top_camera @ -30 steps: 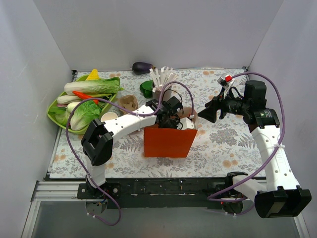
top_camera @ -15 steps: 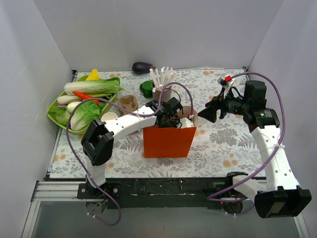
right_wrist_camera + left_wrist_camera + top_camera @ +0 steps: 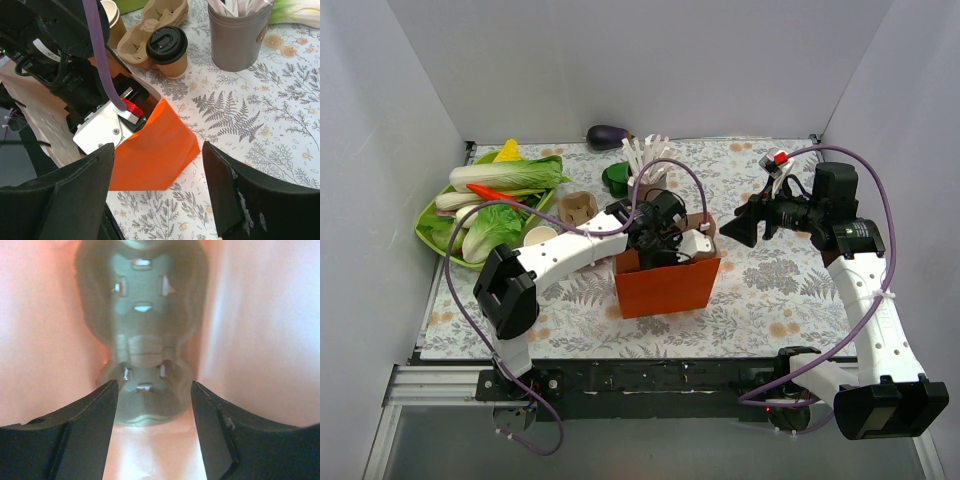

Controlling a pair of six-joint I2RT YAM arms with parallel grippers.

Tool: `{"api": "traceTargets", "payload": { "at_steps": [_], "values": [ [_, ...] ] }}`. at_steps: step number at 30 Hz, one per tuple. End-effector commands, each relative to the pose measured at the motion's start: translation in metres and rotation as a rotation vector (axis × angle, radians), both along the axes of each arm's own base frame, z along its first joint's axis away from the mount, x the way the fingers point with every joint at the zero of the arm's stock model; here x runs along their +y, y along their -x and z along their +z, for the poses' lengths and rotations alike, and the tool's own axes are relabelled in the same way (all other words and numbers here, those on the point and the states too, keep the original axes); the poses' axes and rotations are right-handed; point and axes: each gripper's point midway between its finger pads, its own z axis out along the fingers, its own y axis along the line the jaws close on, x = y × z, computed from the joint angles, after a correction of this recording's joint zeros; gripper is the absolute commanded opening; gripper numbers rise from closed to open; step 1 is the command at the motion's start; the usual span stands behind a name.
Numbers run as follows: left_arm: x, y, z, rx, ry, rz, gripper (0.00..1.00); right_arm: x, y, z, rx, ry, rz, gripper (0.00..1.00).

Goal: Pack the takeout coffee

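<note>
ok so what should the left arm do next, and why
Probably lift the left gripper straight up out of the orange bag. Its jaws are open with nothing between them, a cup tray lies on the bag's floor below, and the coffee stands on the table outside the bag, not yet packed.

My left fingers [image 3: 80, 435] hang spread inside the bag [image 3: 665, 285]. Its orange walls press close on both sides, and a moulded tray [image 3: 145, 340] covers the floor below them. My left arm [image 3: 570, 250] fills most of the bag's mouth. Outside, the coffee [image 3: 167, 50] stands just beside another tray [image 3: 155, 25], with the grey cup [image 3: 235, 37] near its other side. Bare tabletop [image 3: 280, 125] lies open between bag, coffee and grey cup, under my spread right fingers [image 3: 65, 195].
</note>
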Motion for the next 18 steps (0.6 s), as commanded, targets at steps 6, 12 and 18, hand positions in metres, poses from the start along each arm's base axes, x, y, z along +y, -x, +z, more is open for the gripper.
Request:
{"api": "traceTargets", "payload": {
  "at_steps": [6, 12, 18],
  "values": [
    [-0.026, -0.009, 0.093, -0.114, 0.25, 0.005, 0.7, 0.001, -0.002, 0.018, -0.081, -0.004, 0.011, 0.79],
    [-0.032, -0.008, 0.134, -0.18, 0.384, -0.002, 0.78, 0.003, -0.003, 0.018, -0.073, -0.014, 0.023, 0.78],
    [-0.034, -0.007, 0.124, -0.098, 0.386, 0.002, 0.73, 0.006, -0.006, 0.019, -0.066, -0.029, 0.037, 0.78]
  ]
}}
